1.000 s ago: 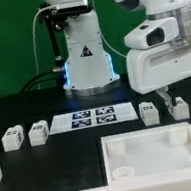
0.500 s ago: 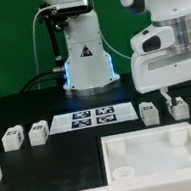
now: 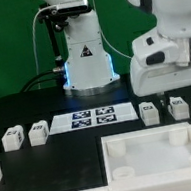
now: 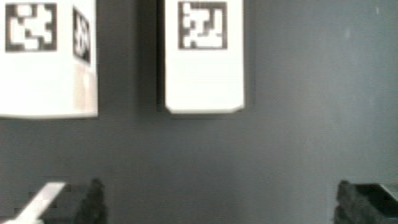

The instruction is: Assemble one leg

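Tilted since a second ago; holds tool apart, empty, near a leg toward desk's edge, exterior view's right.

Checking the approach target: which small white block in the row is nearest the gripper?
The block at the exterior view's far right: the open gripper hangs just above it, and it sits centred in the wrist view.
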Robot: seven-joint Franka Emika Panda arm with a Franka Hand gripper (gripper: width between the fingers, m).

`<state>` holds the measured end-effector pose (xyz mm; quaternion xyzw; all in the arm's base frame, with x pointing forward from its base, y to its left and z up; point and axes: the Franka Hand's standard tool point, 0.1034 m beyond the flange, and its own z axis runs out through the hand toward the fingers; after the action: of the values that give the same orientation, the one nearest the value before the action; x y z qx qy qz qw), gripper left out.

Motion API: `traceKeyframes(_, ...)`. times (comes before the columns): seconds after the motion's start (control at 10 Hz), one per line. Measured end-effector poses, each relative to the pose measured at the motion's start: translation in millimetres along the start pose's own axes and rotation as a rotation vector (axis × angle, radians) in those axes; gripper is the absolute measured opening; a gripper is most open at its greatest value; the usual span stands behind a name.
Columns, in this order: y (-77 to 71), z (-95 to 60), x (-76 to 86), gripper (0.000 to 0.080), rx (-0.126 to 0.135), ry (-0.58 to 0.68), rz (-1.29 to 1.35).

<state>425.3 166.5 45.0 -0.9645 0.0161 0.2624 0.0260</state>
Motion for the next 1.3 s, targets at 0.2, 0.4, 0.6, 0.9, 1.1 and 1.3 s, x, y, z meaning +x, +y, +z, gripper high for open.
traceKeyframes(0.2,-2.1,1.1,0.5,0.0649,0.006,-0.160,0.014)
traceKeyframes(0.4,-0.4,4.1,2.3,0.0649,-0.002,-0.286,0.008)
traceKeyframes(0.6,-1.6,12.3,-5.3,0.0649,-0.013,-0.297,0.049)
traceKeyframes(0.9,-4.1,40.9,-19.9,0.0649,-0.018,-0.322,0.080)
traceKeyframes(1.1,-5.8,51.4,-22.6,0.0649,-0.010,-0.347,0.104)
traceKeyframes(1.3,-5.8,50.7,-22.1,0.0634,-0.009,-0.345,0.103)
